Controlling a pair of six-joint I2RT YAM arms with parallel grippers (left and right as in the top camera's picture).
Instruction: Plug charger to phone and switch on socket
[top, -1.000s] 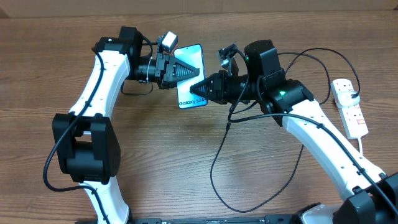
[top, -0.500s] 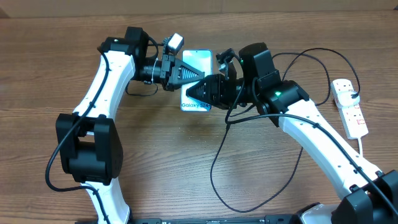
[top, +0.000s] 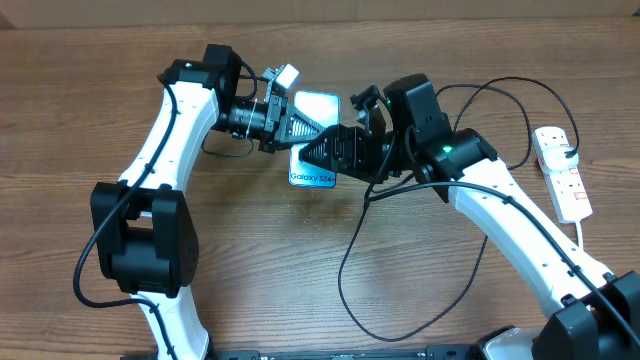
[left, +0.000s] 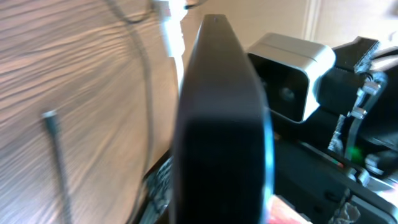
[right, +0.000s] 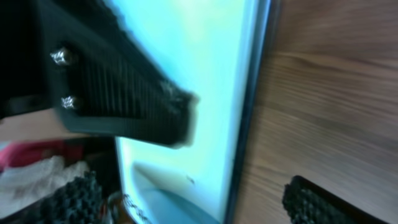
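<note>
My left pincer (top: 298, 126) is clamped on the phone (top: 313, 177) at mid-table; my right pincer (top: 312, 150) gapes wide at its edge, gripping nothing. The charger (top: 345, 262) lies looped nearby, unplugged. Next, I judge, the right must fetch its tip and meet the port squarely

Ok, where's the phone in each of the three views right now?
Overhead: the phone is upper centre, its teal screen towards the camera.
Left wrist: seen edge-on, it is a dark slab filling the middle.
Right wrist: its bright screen fills the centre-left, with one long edge running top to bottom.
Shared landmark: the wooden table shows beside it in all three.
</note>
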